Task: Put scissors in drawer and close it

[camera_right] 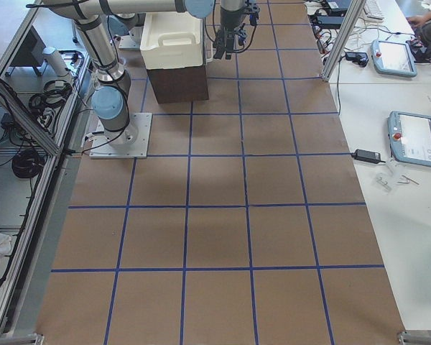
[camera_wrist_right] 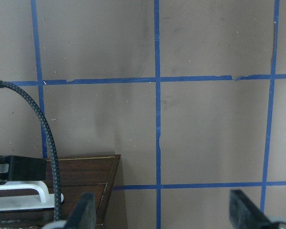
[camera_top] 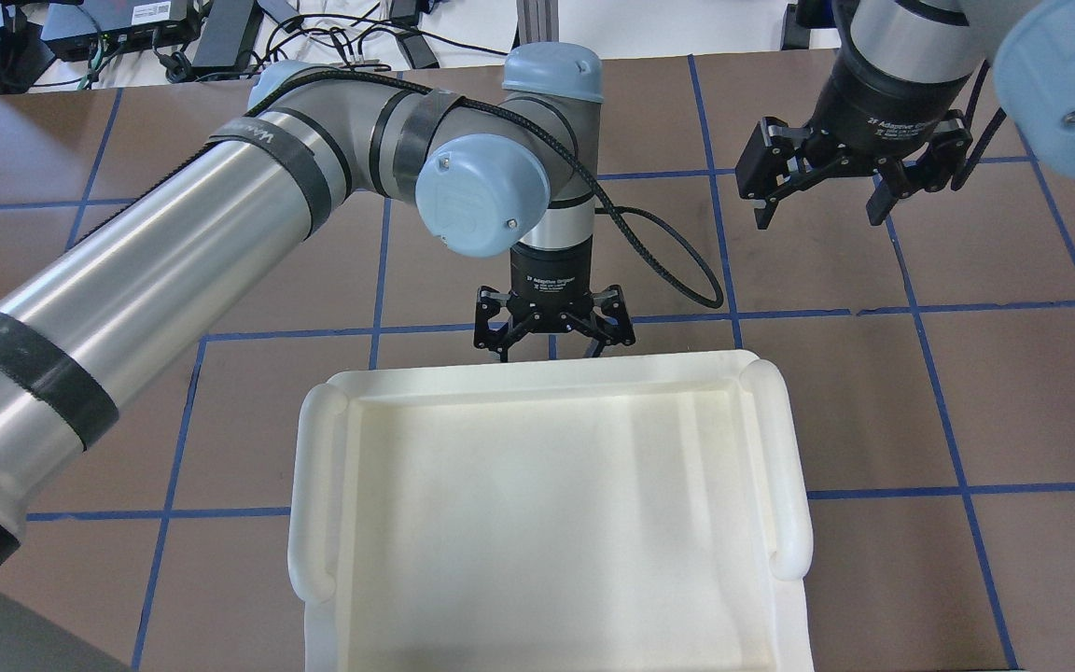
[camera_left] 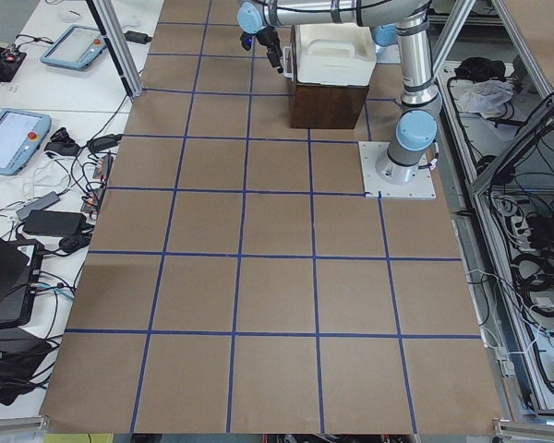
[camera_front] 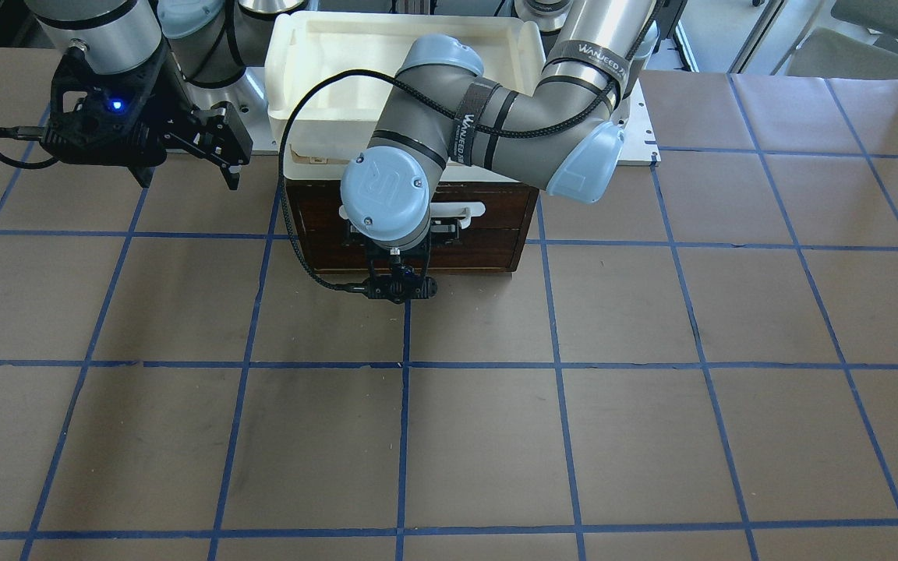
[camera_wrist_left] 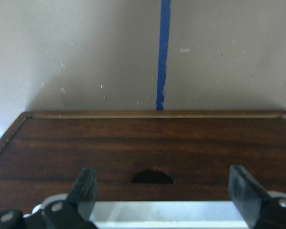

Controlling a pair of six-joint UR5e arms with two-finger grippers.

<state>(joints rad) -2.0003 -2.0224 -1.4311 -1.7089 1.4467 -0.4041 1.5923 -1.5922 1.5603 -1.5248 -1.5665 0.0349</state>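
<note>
- Left arm (camera_top: 174, 252): nearest the overhead lens. It reaches forward, then turns its wrist down, so the left claw (camera_top: 549, 353) hangs just past the far rim of the tray (camera_top: 314, 485).
- Tray: white, sitting on top of the cabinet (camera_left: 328, 106), behind and above the left claw on the base side.
- Drawer (camera_front: 488, 226): its dark front lies directly below the left claw and faces away from the base. In the front view it looks flush with the cabinet. Judgement: pushed in, or nearly so. The seam is not sharp enough to be sure.
- Right claw (camera_top: 819, 220): fingers apart, holding nothing. It is raised over the table (camera_top: 1013, 392), well out to the side of the left claw and clear of the drawer front. The left claw is plainly the nearer of the two.
- Left claw: fingers (camera_wrist_left: 87, 183) spread wide, gripping nothing.
- Handle (camera_wrist_left: 162, 212): a white loop in the gap between those fingers, close under the palm.
  - Its long axis runs from finger to finger, so the jaw line lies along the bar, not across it.
  - Judgement: closing here would not pinch the bar. Any travel left calls for a push on the front, back toward the base.
- Scissors: not seen in any view, and neither claw carries them. They are probably already inside the drawer below the left claw, but I cannot confirm this.
</note>
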